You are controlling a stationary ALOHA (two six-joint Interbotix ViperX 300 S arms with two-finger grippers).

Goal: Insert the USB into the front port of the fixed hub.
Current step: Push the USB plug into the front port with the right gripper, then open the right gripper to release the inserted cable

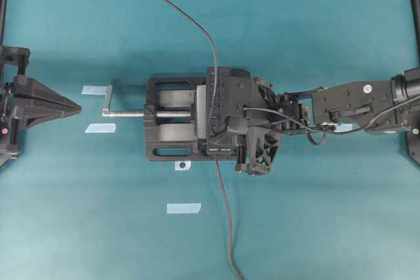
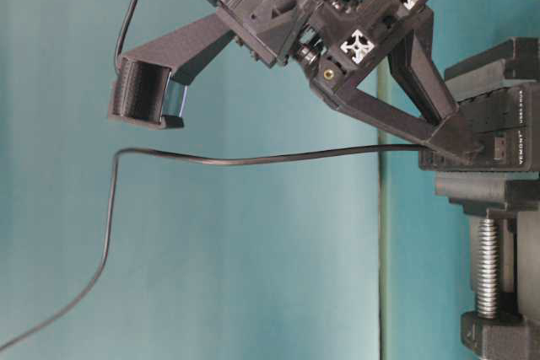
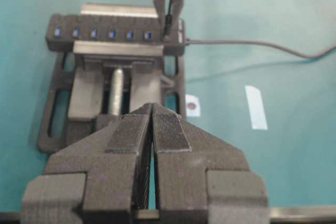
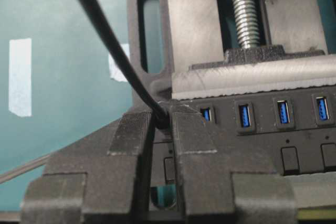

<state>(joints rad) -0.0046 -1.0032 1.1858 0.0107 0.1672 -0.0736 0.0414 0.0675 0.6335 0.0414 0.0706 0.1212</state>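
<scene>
Teal table (image 1: 295,227) bearing pale tape strips (image 1: 184,208); a black vise (image 1: 172,119) with a silver screw (image 1: 131,114) stands at its centre. Left gripper (image 3: 152,109), well apart from the vise, jaws pressed together and empty. Right gripper (image 4: 161,118) beyond, jaws pinching the USB (image 4: 163,120) at the end socket of the hub (image 3: 105,34), which the vise clamps. The cable (image 1: 223,214) trails across the table.

Matt black plastic hub (image 4: 273,124) with glossy blue sockets (image 4: 244,115); bright threaded metal screw (image 1: 172,114); ribbed, grainy plastic fingers (image 3: 170,132); smooth teal mat (image 1: 315,214).
</scene>
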